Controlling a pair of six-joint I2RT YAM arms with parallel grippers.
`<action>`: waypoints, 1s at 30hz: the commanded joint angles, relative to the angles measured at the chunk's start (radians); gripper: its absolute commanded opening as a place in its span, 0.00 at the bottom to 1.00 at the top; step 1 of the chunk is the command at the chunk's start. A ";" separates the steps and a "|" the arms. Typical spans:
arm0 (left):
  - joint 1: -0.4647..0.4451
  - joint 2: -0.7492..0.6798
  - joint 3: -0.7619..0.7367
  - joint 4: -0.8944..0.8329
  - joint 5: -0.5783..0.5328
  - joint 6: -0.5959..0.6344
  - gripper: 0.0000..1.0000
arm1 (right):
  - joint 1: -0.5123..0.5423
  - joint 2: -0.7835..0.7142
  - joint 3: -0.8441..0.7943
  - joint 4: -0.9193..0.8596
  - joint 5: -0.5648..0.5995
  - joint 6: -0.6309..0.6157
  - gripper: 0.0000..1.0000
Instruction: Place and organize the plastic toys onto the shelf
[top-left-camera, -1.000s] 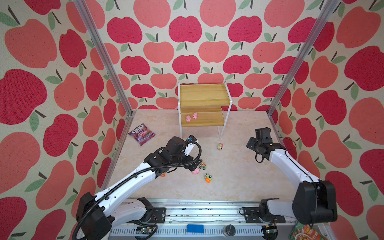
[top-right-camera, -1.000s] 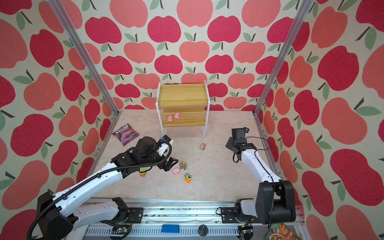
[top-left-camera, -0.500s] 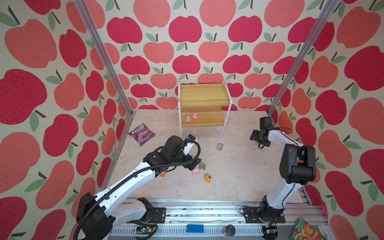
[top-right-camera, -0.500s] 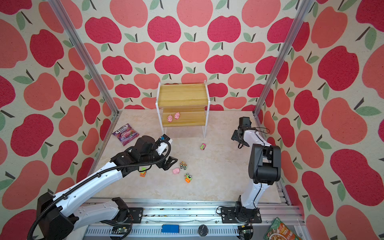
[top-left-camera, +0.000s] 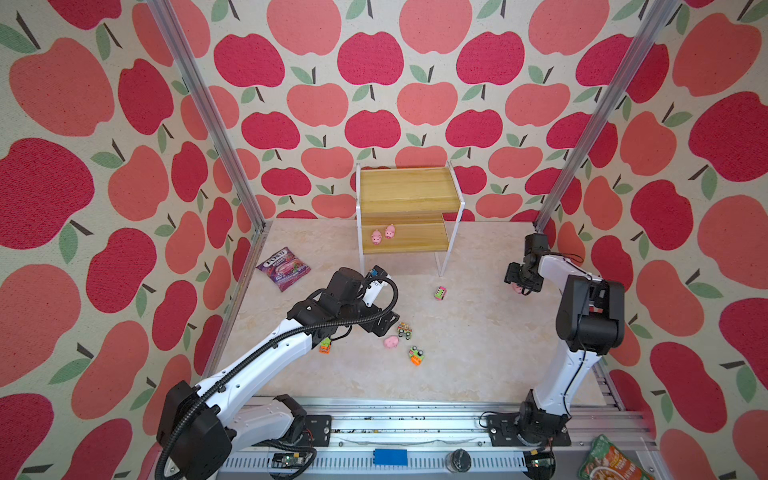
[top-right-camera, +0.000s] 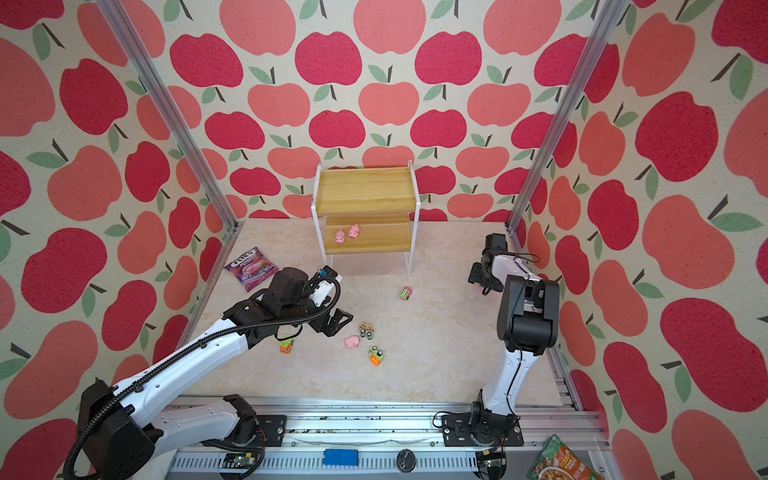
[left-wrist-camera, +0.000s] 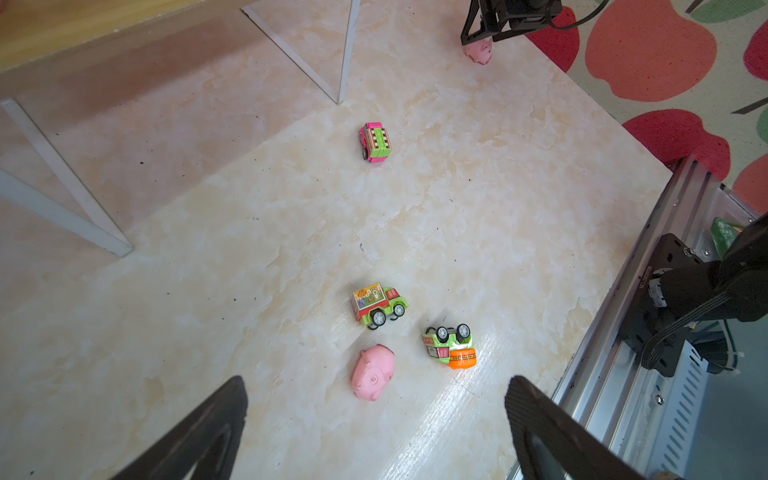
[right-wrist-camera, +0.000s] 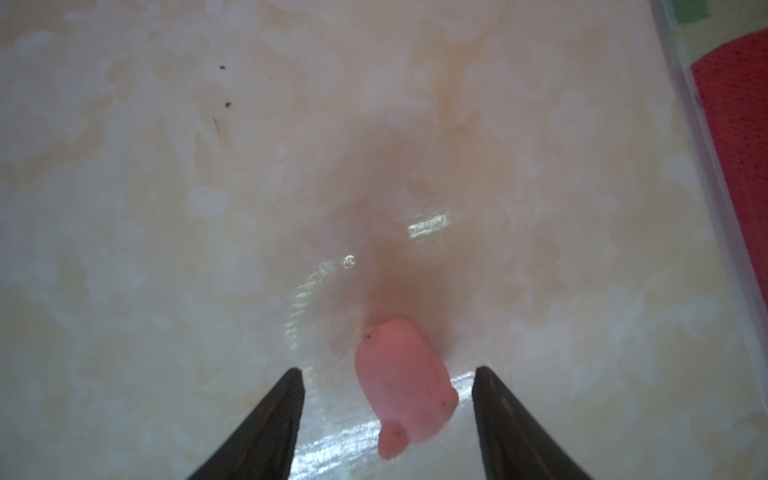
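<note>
Pink pigs (top-left-camera: 382, 235), two of them, stand side by side on the lower board of the shelf (top-left-camera: 409, 191); its upper board is bare, so about a quarter of the job looks done. Loose on the counter (top-left-camera: 478, 332) lie a third pig (left-wrist-camera: 372, 372) near a green truck (left-wrist-camera: 379, 305) and an overturned car (left-wrist-camera: 451, 345), a pink car (left-wrist-camera: 375, 141) nearer the shelf, and an orange car (top-left-camera: 325, 345), with the left tool (left-wrist-camera: 376, 378) hanging wide apart above that pig. A fourth pig (right-wrist-camera: 401, 386) lies on the counter between the jaws of the right tool (right-wrist-camera: 387, 370), which stand apart with a gap on either side, so it is not yet gripped.
</note>
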 joint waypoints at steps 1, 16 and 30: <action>0.017 0.008 0.017 0.015 0.026 0.000 0.99 | -0.009 0.032 0.024 -0.028 -0.047 -0.057 0.63; 0.044 0.031 0.020 0.025 0.061 -0.024 0.99 | 0.030 -0.083 -0.034 -0.013 -0.086 -0.070 0.25; 0.119 0.047 0.028 0.017 0.046 -0.024 0.99 | 0.390 -0.381 -0.338 0.009 -0.116 0.060 0.25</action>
